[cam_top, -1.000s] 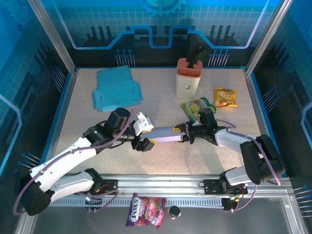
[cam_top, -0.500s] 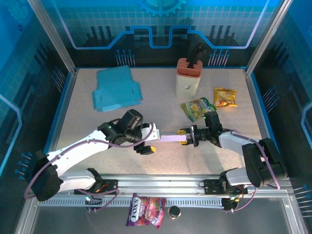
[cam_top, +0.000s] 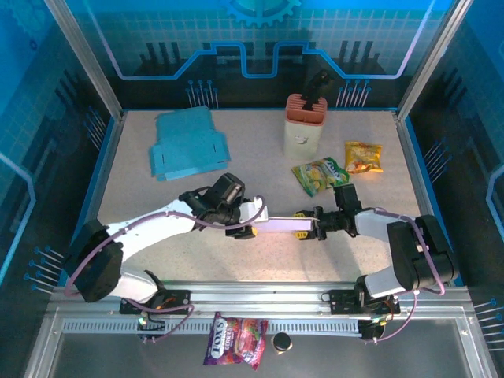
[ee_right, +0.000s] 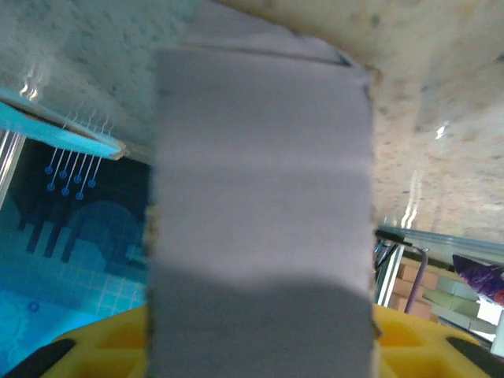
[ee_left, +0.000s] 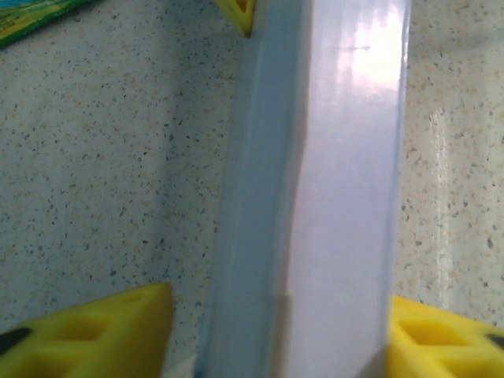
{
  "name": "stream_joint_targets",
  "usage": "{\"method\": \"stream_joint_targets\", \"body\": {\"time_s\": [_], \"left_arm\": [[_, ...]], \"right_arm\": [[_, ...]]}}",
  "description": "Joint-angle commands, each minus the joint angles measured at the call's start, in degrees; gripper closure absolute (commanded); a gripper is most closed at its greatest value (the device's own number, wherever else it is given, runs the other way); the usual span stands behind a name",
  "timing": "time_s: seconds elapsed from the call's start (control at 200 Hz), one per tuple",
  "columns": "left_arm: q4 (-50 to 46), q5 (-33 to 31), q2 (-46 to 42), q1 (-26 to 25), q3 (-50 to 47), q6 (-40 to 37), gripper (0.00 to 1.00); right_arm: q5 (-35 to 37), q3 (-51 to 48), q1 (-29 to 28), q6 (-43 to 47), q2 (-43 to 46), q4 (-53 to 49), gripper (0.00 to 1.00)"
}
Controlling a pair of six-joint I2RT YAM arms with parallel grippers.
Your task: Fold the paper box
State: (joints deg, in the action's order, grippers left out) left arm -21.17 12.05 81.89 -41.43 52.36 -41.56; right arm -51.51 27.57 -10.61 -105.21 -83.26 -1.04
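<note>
Paper box [cam_top: 277,224], toward the table's [cam_top: 354,260] near edge: my right gripper [cam_top: 305,224] clamps one end, seemingly bracing it. My left gripper [cam_top: 250,220] straddles the other end, jaws apart.

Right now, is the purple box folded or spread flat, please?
Folded: the purple box is a narrow bar with two faces meeting along a crease.

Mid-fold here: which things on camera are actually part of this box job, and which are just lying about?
In the job:
- lilac paper box
- left hand and right hand, one at each end of it

Lying about:
- blue flat cardboard
- peach holder
- green snack bag
- yellow snack bag
- purple snack bag, off the table by the front rail
</note>
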Motion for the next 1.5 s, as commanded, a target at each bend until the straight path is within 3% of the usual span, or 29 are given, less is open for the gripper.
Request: {"method": "stream_joint_targets", "body": {"time_s": [0.0,0.255,0.405,0.525,0.61,0.695,0.79,0.946,1.081,1.201,1.496], "left_arm": [[-0.5,1.6,2.6,-0.3,4.6,1.6,0.52],[-2.5,4.5,5.5,-0.1,7.9,4.1,0.62],[-4.7,5.4,5.7,0.4,9.1,5.7,0.63],[-5.8,5.4,4.9,0.4,9.0,6.8,0.64],[-5.6,5.1,4.1,0.4,8.3,8.1,0.63],[-5.5,5.0,3.4,0.5,7.6,9.1,0.63],[-5.5,4.9,3.2,0.4,7.2,9.7,0.63],[-6.3,4.5,2.6,0.4,7.0,9.8,0.63],[-6.4,4.0,2.5,0.1,6.8,9.8,0.62],[-6.2,3.4,2.6,0.0,6.6,9.8,0.62],[-5.8,2.8,2.4,-0.2,5.9,10.1,0.60]], "right_arm": [[1.3,1.1,1.9,3.0,-1.1,-8.4,0.53],[1.9,7.4,8.2,12.3,0.9,-18.4,0.37],[5.9,14.7,13.5,22.0,5.3,-30.6,0.31],[13.3,21.2,16.9,29.3,11.0,-41.0,0.31],[22.8,26.2,17.1,35.3,16.9,-49.4,0.34],[33.1,27.7,13.4,37.7,23.7,-53.9,0.37],[39.3,24.7,7.1,34.6,31.0,-52.7,0.41],[52.0,18.6,-10.3,22.3,38.8,-46.9,0.44],[61.0,16.7,-22.0,15.1,38.1,-41.2,0.43],[61.5,16.5,-25.2,12.4,33.9,-36.9,0.42],[60.5,16.1,-26.5,9.2,27.8,-30.7,0.46]]}}
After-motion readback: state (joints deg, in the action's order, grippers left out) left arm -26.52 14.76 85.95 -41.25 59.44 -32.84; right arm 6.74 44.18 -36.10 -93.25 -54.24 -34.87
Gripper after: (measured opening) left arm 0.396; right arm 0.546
